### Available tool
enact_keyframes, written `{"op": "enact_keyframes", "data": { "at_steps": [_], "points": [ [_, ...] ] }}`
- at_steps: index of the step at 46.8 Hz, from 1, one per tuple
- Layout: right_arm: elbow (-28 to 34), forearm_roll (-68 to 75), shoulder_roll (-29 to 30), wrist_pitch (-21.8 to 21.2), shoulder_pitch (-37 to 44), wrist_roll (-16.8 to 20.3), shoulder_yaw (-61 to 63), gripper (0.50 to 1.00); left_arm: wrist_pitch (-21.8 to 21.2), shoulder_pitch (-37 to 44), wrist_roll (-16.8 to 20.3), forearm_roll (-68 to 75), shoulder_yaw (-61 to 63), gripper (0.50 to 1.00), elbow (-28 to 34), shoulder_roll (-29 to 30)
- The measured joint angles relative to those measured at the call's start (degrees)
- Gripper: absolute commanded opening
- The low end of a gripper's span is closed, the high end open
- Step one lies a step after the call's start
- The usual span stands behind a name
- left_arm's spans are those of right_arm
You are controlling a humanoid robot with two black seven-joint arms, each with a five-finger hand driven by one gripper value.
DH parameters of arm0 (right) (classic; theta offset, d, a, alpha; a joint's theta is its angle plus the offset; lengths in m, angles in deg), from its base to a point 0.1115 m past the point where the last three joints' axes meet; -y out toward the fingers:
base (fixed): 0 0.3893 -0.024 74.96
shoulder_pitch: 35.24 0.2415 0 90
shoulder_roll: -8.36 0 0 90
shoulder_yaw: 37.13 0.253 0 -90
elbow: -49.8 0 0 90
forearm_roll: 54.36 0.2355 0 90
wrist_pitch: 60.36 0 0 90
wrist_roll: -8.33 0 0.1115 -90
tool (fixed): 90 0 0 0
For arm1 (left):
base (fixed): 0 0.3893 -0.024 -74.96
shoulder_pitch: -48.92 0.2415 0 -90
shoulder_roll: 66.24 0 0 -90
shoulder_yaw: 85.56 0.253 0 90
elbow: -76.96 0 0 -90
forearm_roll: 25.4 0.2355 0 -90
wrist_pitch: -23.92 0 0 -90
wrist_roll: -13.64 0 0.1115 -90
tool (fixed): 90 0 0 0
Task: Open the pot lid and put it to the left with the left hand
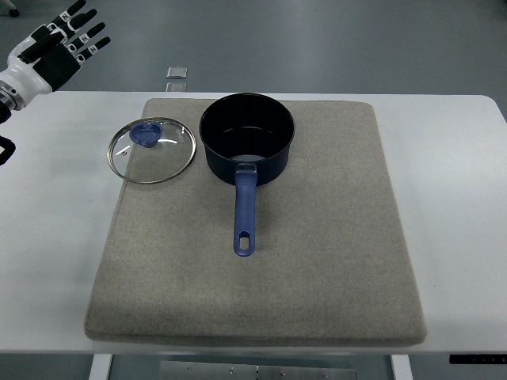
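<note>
Hovering at the upper left corner of the top view, the left hand (65,43) shows its black fingers (89,33) spread and relaxed, holding nothing, with its white wrist running off the picture's left edge. It hangs past the far left corner of the white desk (459,158), well apart from everything on it. Nearest to it lies the glass lid (152,150), resting flat with its blue knob (145,133) upward (the metal rim sits mostly on the mat, its left side reaching over the mat's edge onto the desk). Just beside the lid, to its right and not touching it, stands the dark pot (246,136), uncovered, its inside plain to see. The pot's blue handle (245,210) points toward the near side of the desk, with a slot near its end. Both pot and lid rest on a grey felt mat (317,261) that covers most of the desk's middle. Beyond the desk's far edge, on the floor, a small grey square object (177,72) is visible.
</note>
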Motion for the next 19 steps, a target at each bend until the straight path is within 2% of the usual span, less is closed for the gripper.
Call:
{"op": "enact_keyframes", "data": {
  "at_steps": [19],
  "points": [
    [0.02,0.1,0.0,0.08,0.01,-0.09,0.38,0.917,0.0,0.85,-0.11,0.08,-1.7,0.992,-0.01,0.12]
  ]
}}
